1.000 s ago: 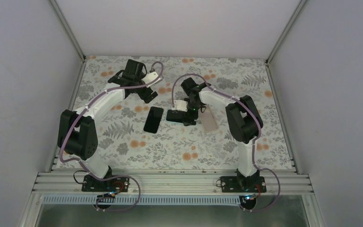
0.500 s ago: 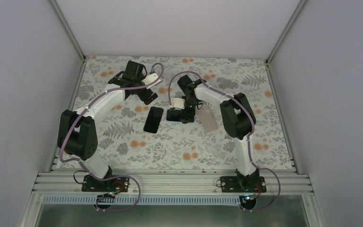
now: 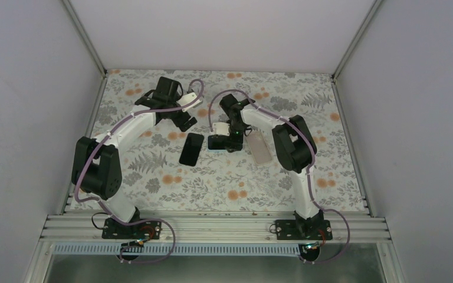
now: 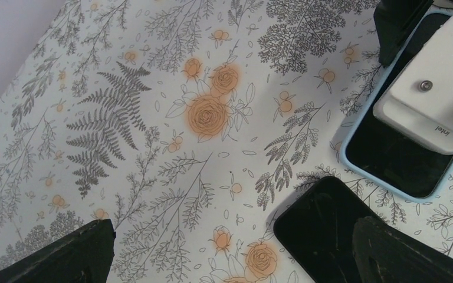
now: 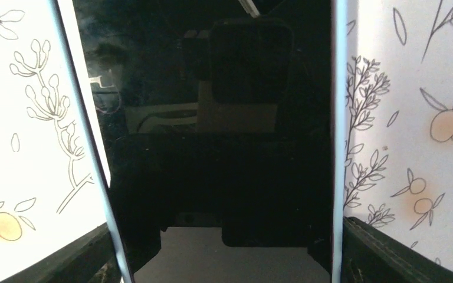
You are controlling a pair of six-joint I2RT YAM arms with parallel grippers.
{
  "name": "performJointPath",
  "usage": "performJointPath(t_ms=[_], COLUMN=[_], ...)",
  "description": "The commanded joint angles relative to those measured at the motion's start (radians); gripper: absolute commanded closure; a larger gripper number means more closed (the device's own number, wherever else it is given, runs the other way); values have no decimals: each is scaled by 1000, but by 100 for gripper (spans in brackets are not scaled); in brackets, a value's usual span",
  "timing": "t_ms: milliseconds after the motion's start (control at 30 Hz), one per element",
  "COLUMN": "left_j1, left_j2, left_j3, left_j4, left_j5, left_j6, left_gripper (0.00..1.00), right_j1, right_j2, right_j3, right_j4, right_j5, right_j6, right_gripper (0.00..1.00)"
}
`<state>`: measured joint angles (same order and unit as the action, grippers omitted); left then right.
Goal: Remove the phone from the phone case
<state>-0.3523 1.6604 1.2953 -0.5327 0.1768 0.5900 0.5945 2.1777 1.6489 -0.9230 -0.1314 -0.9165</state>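
A phone with a black screen sits in a light blue case (image 3: 217, 142); it lies flat mid-table under my right gripper (image 3: 222, 141). In the right wrist view the phone (image 5: 212, 118) fills the frame, with the blue case rim (image 5: 337, 118) along both sides. My right gripper (image 5: 224, 236) is low over it, open, one finger outside each long side. In the left wrist view the cased phone (image 4: 389, 159) lies partly under the right wrist's white mount. My left gripper (image 3: 184, 119) hovers open and empty.
A bare black phone (image 3: 191, 148) lies just left of the cased one and shows by my left gripper's right finger (image 4: 324, 230). A pale beige case or phone (image 3: 261, 147) lies to the right of my right gripper. Metal rails and white walls border the floral mat (image 3: 153, 171).
My right gripper has shifted a little left over the cased phone and its elbow has swung left. The left arm and the black phone have not moved.
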Motion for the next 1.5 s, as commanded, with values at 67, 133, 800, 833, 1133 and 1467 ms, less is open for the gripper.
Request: performJointPath(t_ms=[67,133,800,833,1133,1467], left_j1=[11,14,114,114,122,130], left_j2=[-5,-3,364,376,460,478], left_j3=[20,33,437,456,537,562], left_j4=[-23,-43,-458,-471,-541,-563], left_j5=[65,101,635,646,806,872], left_j6=[-17,-24,-142,-146,-170,-162], left_gripper=[0,0,0,0,3,30], right_j1=[43,48,44,44,49,53], right_j2=[9,-8,-251,-247,-197,-186], right_j3=[-56,-79,-78,-66,52,90], right_j4=[17,38,180,181,220,247], right_j5=[78,76,16,22,48,54], right_j6=[8,13,162,171,239,258], right_gripper=[26,32,35,35,37,36])
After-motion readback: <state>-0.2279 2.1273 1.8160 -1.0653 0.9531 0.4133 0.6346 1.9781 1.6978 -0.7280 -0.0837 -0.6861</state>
